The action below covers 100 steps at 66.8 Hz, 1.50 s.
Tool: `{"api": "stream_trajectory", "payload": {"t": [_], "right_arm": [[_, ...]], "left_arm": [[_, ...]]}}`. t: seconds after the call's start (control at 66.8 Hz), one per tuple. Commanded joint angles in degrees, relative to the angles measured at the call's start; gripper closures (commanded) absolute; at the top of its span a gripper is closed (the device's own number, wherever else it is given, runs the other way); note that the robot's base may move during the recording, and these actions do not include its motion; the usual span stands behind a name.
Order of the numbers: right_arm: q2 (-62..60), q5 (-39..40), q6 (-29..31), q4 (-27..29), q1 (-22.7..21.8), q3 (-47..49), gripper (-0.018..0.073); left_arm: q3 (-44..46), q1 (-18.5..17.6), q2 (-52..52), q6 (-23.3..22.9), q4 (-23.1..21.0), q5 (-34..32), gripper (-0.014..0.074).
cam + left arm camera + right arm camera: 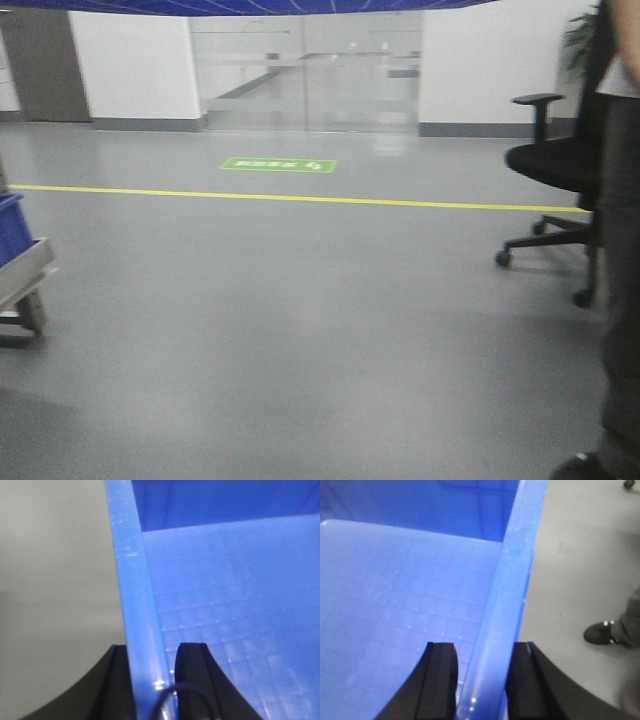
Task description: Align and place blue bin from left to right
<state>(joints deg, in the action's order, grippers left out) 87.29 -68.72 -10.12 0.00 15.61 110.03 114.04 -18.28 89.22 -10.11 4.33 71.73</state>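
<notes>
Your bin (225,595) hangs between the two grippers, off the floor (300,330). The left gripper (151,652) and right gripper (481,652) each clamp one of its side walls. Lifting looks done; aligning and setting it down remain.

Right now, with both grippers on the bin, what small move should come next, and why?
Probably carry it level rightward, grips shut: the left gripper and right gripper each straddle a rim of the blue bin, which hangs above the floor, not yet set down.
</notes>
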Motion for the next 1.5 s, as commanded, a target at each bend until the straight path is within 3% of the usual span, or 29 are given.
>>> {"api": "stream_trajectory", "payload": {"t": [0.0, 1.482], "right_arm": [[-0.5, 4.0, -1.0, -3.4, -0.5, 0.7, 0.0629], [-0.5, 4.0, -1.0, -3.4, -0.5, 0.7, 0.0629]], "left_arm": [[0.9, -0.3, -2.0, 0.5, 0.2, -2.7, 0.0708], [0.9, -0.3, -2.0, 0.5, 0.2, -2.7, 0.0708]]}}
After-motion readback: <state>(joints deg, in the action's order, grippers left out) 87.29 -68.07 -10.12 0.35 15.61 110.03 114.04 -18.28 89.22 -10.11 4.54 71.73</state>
